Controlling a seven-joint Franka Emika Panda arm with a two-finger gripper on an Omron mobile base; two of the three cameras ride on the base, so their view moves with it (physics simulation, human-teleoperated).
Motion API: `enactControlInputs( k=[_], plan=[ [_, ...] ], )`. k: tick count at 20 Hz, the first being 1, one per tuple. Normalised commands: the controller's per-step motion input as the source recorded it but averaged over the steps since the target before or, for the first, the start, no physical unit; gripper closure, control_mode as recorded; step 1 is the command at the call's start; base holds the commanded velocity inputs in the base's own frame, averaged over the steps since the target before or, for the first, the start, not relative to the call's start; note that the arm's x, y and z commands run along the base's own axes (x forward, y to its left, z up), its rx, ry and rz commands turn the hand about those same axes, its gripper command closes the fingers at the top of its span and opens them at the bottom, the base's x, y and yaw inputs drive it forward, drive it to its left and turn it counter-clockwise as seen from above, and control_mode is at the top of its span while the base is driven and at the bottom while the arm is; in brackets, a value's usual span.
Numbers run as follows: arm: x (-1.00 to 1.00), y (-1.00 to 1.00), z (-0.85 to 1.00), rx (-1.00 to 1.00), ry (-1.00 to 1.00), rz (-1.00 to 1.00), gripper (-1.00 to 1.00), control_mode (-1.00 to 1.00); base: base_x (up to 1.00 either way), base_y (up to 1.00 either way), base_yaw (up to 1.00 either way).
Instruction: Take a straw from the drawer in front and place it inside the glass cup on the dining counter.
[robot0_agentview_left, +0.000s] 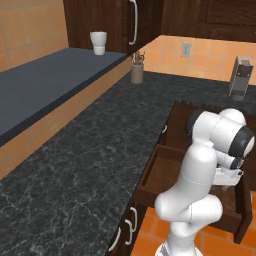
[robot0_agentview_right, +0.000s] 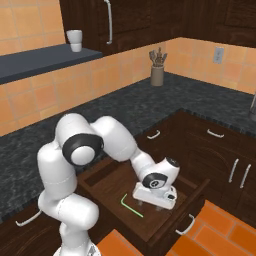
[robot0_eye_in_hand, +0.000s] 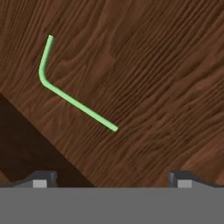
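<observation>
The dark wooden drawer (robot0_agentview_right: 112, 186) stands pulled out below the black counter, its front bearing a curved silver handle (robot0_agentview_right: 186, 226). On its floor lies the straw (robot0_agentview_right: 131, 205), thin, green and bent near one end. My gripper (robot0_agentview_right: 159, 202) hangs inside the drawer, just right of the straw and pointing down. In the hand view the straw (robot0_eye_in_hand: 78, 106) lies up and left of the gripper (robot0_eye_in_hand: 111, 178), whose fingertips (robot0_eye_in_hand: 40, 178) stand wide apart with nothing between them. In the left base view the arm covers much of the drawer (robot0_agentview_left: 165, 172). The glass cup and the dining counter are out of view.
A black speckled counter (robot0_agentview_left: 90, 150) runs along the tiled wall, carrying a utensil holder (robot0_agentview_right: 157, 72) and a coffee machine (robot0_agentview_left: 241, 75). A white cup (robot0_agentview_left: 98, 42) sits on a grey shelf. Closed drawers and cabinet doors (robot0_agentview_right: 215, 134) flank the corner above an orange tile floor (robot0_agentview_right: 200, 240).
</observation>
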Motion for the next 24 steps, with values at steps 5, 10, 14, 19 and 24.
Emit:
enactControlInputs(
  k=[5, 10, 14, 19, 24],
  plan=[
    [0.54, 0.54, -0.03, -0.01, 0.01, -0.03, -1.0, -1.0, 0.0, 0.0, 0.0],
    [0.45, 0.45, -0.23, -0.08, 0.0, 0.0, -1.0, -1.0, 0.0, 0.0, 0.0],
    [0.23, 0.4, -0.29, -0.11, 0.0, 0.0, -1.0, -1.0, 0.0, 0.0, 0.0],
    [0.01, 0.3, -0.19, -0.06, 0.0, 0.0, -1.0, -1.0, 0.0, 0.0, 0.0],
    [0.0, 0.25, -0.2, -0.05, 0.0, 0.0, -1.0, -1.0, 0.0, 0.0, 0.0]
  ],
)
